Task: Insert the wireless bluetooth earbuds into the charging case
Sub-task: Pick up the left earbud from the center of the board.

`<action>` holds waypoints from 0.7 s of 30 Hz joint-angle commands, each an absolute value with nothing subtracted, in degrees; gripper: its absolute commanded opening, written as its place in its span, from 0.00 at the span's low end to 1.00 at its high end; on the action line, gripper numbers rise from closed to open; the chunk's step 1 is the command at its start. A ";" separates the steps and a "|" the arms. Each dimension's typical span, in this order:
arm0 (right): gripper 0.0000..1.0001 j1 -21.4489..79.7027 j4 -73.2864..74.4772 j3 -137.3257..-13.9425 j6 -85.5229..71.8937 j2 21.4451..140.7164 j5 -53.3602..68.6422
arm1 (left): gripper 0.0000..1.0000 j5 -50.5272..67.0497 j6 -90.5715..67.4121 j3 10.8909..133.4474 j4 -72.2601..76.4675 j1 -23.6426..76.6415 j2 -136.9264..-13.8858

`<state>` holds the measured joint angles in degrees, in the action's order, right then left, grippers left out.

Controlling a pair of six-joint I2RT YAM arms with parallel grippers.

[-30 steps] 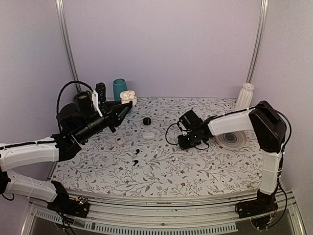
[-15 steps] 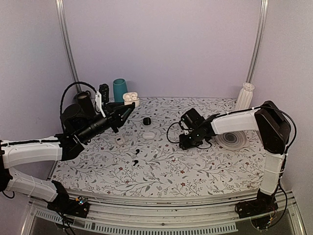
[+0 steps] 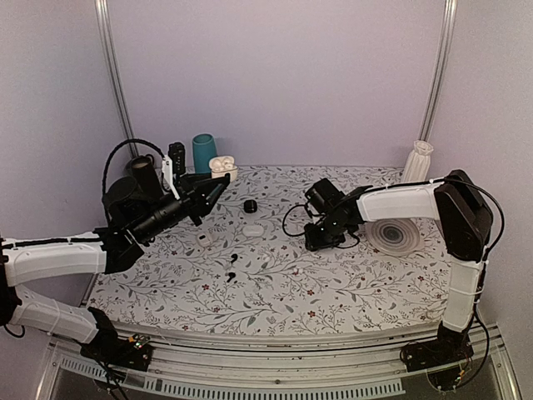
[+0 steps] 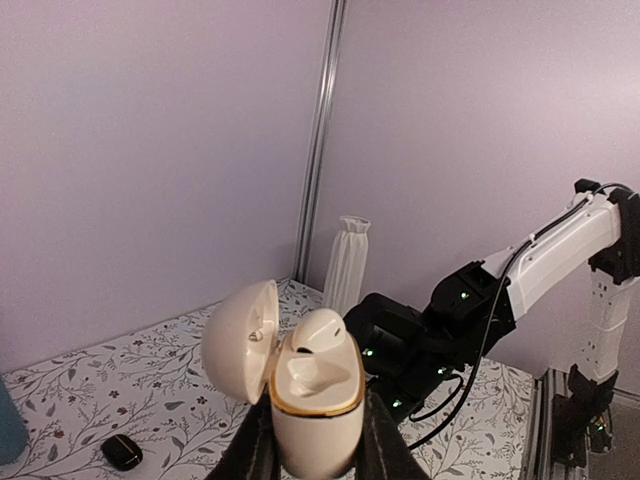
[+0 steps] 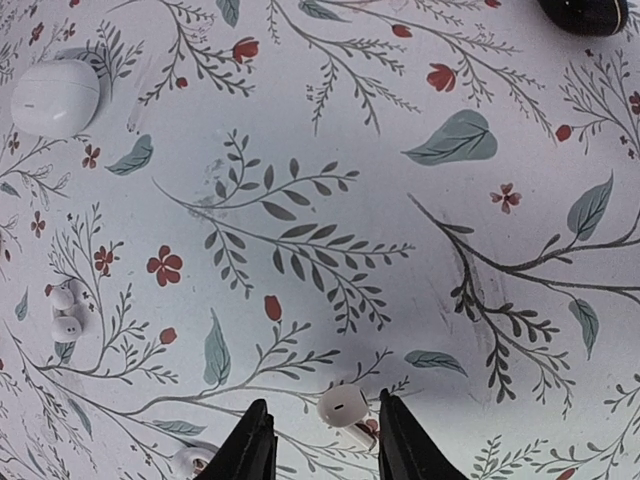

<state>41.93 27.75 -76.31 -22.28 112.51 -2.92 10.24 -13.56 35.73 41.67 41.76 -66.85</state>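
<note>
Case [image 4: 315, 415] is held upright, clear of the table [image 3: 350, 287], in our left claw [image 3: 215, 187], whose jaws are clamped on its lower body. Its lid [image 4: 240, 340] is hinged open toward 9 o'clock in that wrist view, with one seated earbud [image 4: 320, 335] in the far hollow and the near hollow looking free. Right claw [image 5: 322, 445] is low over the table, jaws part open and straddling a loose earbud [image 5: 343, 405] without pinching it as far as we can tell, its long axis running roughly 11 to 5 between the fingers. From above, the case lies about 10 o'clock from the right claw and well apart, so we judge the right arm must grip, lift and carry that way.
</note>
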 commanded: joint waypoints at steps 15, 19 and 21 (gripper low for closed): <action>0.34 42.26 31.67 -80.26 -22.69 117.16 -4.03 | 0.00 11.20 -13.79 36.39 45.18 41.40 -67.76; 0.33 42.94 32.83 -81.43 -22.37 118.36 -4.75 | 0.00 11.22 -13.73 36.39 45.26 41.40 -67.85; 0.32 43.00 33.12 -81.70 -22.33 119.00 -5.00 | 0.00 11.18 -13.71 36.30 45.26 41.34 -67.98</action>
<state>42.41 31.42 -80.01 -22.90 116.71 -3.40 11.07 -13.58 35.73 43.13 41.76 -67.44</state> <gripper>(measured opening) 0.325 0.217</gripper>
